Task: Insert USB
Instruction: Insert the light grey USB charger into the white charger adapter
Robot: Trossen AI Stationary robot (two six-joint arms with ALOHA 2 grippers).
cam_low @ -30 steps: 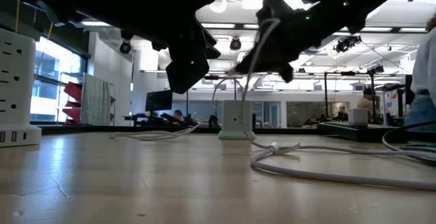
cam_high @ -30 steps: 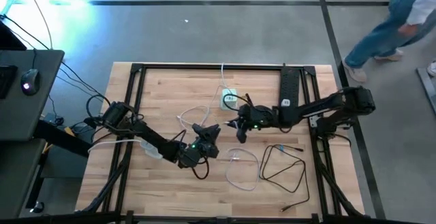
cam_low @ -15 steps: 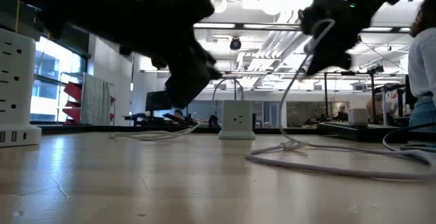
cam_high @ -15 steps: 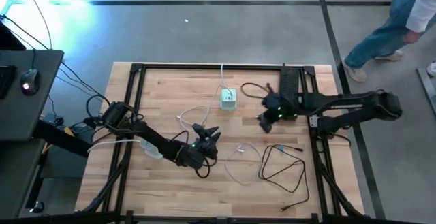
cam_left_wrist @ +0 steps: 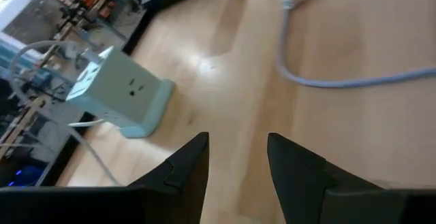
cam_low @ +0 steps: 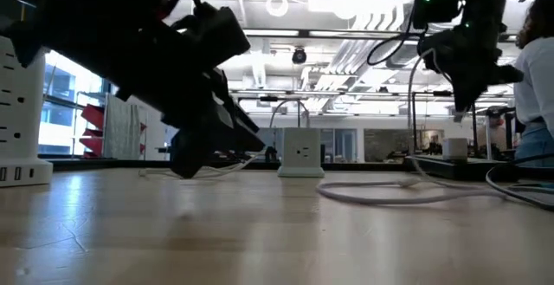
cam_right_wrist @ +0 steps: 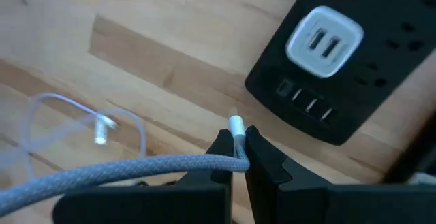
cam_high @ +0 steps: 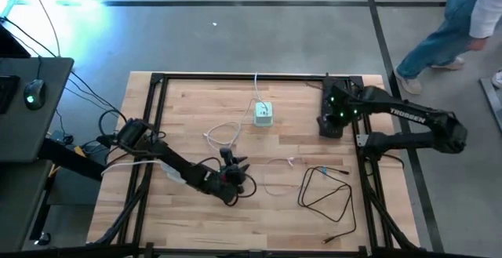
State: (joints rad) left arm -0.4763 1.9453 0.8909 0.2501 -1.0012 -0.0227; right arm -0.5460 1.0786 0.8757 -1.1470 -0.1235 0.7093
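My right gripper (cam_high: 328, 126) hovers at the near end of the black power strip (cam_right_wrist: 354, 67), shut on a white braided USB cable (cam_right_wrist: 102, 173). A white two-port charger (cam_right_wrist: 323, 41) sits in the strip, with small ports (cam_right_wrist: 303, 103) beside it. The cable's slack lies on the wood (cam_high: 276, 170). My left gripper (cam_left_wrist: 238, 159) is open and holds nothing. It sits low over the table's near middle (cam_high: 231, 170), pointing toward a pale cube outlet (cam_left_wrist: 119, 94). My right gripper pinches the white cable just behind its metal plug (cam_right_wrist: 236, 125), between the two fingertips. The plug tip sticks out past the fingers and points down toward the strip's near end. The fingers come from above. The cable trails back slack to the table (cam_low: 389, 190).
The cube outlet (cam_high: 263, 114) stands at the far middle with its own white cord. A black cable (cam_high: 325, 195) lies looped at the near right. A dark frame rail (cam_high: 369, 187) runs along the table's right edge. A person stands beyond the far right corner (cam_high: 463, 15).
My right gripper has carried the cable's plug end from beside the cube outlet toward the table's right edge, up to the power strip, tipping to point down. The cable's slack has been dragged rightward. My left gripper has sunk toward the table and rolled.
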